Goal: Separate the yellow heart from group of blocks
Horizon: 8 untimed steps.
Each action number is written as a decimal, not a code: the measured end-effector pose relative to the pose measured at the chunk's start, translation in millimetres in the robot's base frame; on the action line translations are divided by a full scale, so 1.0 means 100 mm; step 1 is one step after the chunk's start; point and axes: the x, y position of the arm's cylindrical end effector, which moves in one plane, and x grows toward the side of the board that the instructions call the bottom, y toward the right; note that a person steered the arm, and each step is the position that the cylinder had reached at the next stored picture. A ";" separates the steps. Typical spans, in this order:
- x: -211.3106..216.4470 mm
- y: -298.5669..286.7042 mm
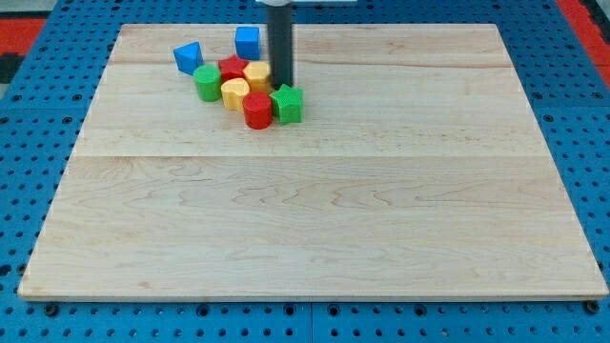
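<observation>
A tight group of blocks lies at the view's upper left on the wooden board (315, 210). A yellow block that looks like the heart (235, 92) sits in its middle, touching the green cylinder (207, 83) on its left, the red star (233, 68) above, a second yellow block (257, 74) at its upper right and the red cylinder (257, 110) at its lower right. A green star (287, 103) lies right of the red cylinder. My tip (280, 86) is at the group's right side, against the second yellow block and just above the green star.
A blue triangle-like block (188, 57) and a blue cube (248, 41) lie just above the group, near the board's top edge. A blue perforated table surrounds the board.
</observation>
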 end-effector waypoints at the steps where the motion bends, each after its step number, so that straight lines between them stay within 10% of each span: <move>1: -0.01 -0.09; 8: 0.48 -1.25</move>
